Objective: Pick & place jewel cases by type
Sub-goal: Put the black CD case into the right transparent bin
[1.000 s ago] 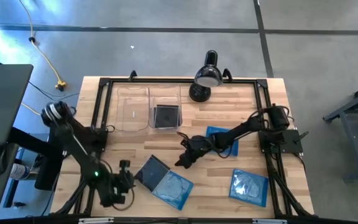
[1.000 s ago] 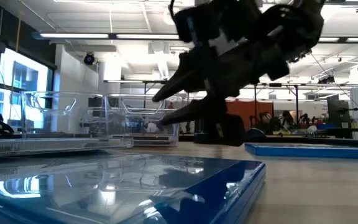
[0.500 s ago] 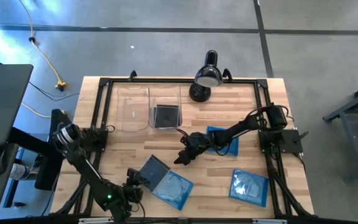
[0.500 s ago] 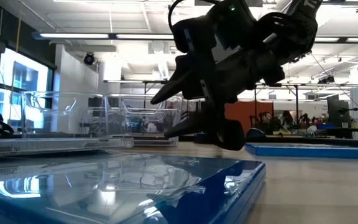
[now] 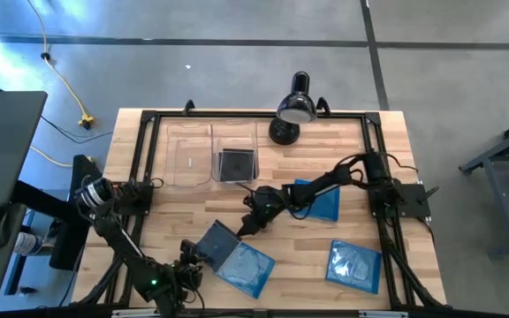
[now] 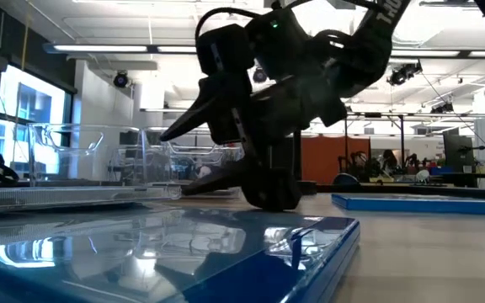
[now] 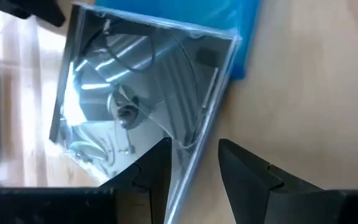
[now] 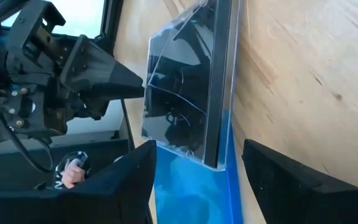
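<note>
High view showed the right gripper (image 5: 247, 224), jaws open, beside the dark jewel case (image 5: 214, 240) near the counter's (image 5: 360, 150) front edge, while the left gripper (image 5: 186, 258), jaws part-open, straddled that case's edge.

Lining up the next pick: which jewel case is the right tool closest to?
The dark grey case lying on a blue case at the table's front edge; the open right tool hovers beside its corner. The other cases lie farther off.
</note>
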